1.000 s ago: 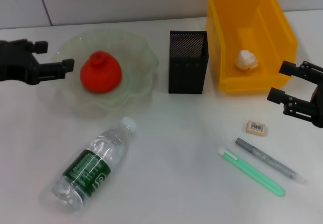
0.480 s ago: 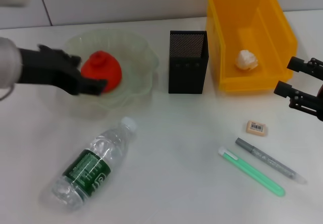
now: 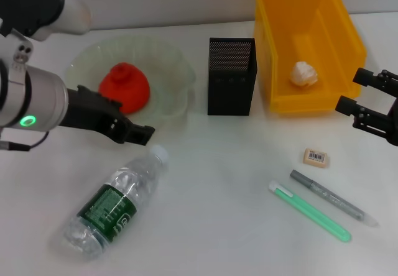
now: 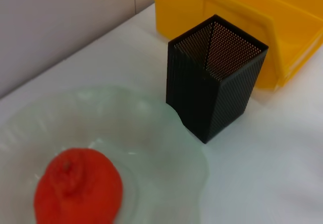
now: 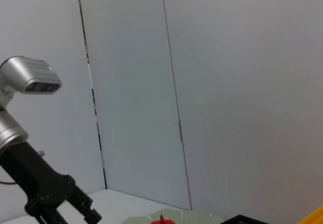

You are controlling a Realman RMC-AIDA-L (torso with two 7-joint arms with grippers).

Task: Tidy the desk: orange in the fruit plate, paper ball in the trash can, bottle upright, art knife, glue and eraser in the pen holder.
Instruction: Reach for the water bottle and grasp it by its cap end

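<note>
Reaching our left claw point(image 3: 140, 133) toward the cap of the bottle point(image 3: 115, 201), which lies on its side on the worktop, we keep its fingers spread wide; a glancing touch could roll the bottle away. Our right claw point(image 3: 367, 99) hangs spread beside the trash can point(image 3: 348, 46).

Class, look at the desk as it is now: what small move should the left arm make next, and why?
Probably lower the left gripper onto the bottle, near its cap, to stand it up. The bottle lies on its side just below the gripper, while the orange already sits in the plate and the paper ball in the bin.
</note>
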